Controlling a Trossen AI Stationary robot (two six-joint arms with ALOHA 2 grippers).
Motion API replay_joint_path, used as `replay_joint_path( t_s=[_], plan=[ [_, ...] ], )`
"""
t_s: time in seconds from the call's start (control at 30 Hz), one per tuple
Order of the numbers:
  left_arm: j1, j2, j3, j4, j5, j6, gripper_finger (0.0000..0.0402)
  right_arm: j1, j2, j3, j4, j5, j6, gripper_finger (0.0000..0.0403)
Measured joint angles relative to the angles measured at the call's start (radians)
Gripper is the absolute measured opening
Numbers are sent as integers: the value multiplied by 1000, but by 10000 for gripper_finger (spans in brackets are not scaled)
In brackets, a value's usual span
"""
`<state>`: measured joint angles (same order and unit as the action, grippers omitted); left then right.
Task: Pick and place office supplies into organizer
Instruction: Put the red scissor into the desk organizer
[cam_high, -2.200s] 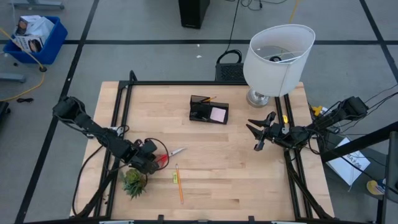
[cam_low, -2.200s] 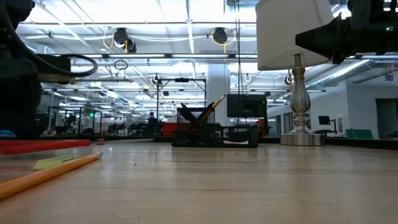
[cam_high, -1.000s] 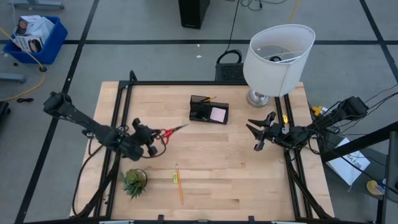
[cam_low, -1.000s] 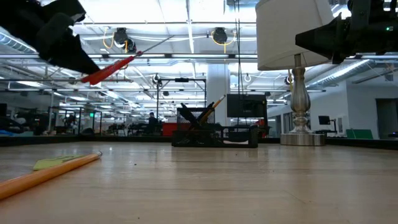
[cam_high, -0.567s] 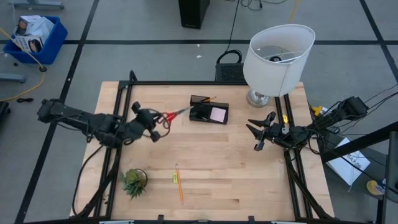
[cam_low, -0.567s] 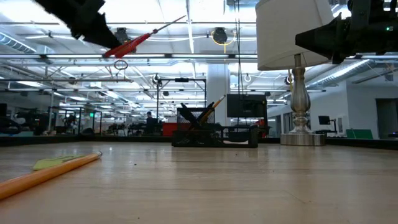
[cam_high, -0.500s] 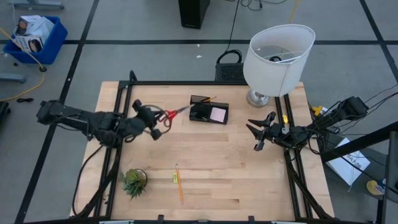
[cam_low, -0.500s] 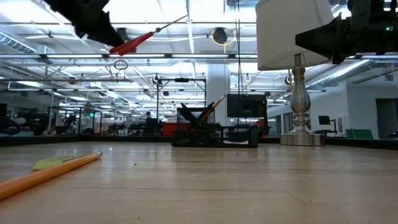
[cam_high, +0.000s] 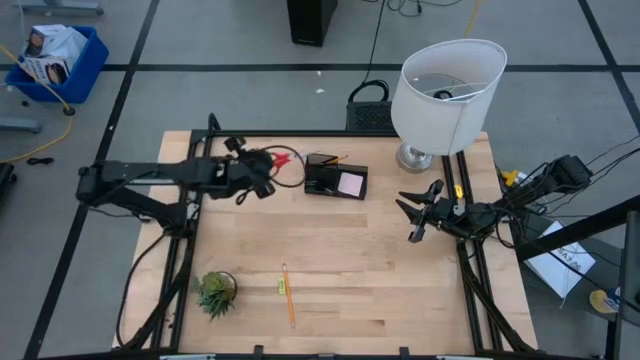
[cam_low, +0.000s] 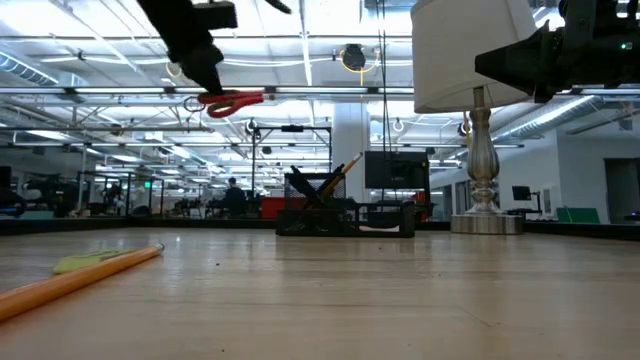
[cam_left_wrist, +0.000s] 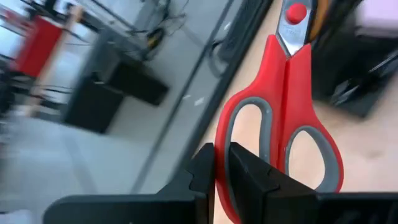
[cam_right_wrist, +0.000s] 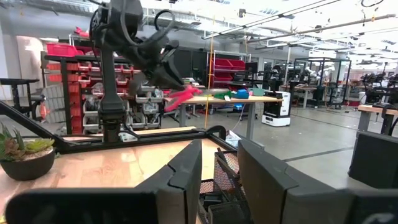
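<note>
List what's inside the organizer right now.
In the organizer: a pink sticky pad and a pencil leaning out. The dark compartments hide anything deeper.

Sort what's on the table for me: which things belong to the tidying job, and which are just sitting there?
Job: scissors held by the left gripper; organizer; pink sticky notes inside it; pencil lying on the table.
Lying about: lamp; potted plant; right gripper, waiting.

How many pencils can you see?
2. One pencil lies flat on the table near the front edge, right of the little plant. Another pencil sticks up from the black organizer. More may hide inside.
</note>
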<state>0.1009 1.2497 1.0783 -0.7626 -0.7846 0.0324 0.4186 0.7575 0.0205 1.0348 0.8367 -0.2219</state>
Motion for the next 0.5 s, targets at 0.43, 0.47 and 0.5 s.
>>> replay_joint_path(
  t_s=[0.43,0.47,0.5],
  plan=[
    [37,293,160,-123,-311,352,42,0,0,0,0,0,0,100],
    [35,305,160,-124,-324,394,42,0,0,0,0,0,0,100],
    [32,318,160,-125,-325,436,42,0,0,0,0,0,0,100]
  ],
)
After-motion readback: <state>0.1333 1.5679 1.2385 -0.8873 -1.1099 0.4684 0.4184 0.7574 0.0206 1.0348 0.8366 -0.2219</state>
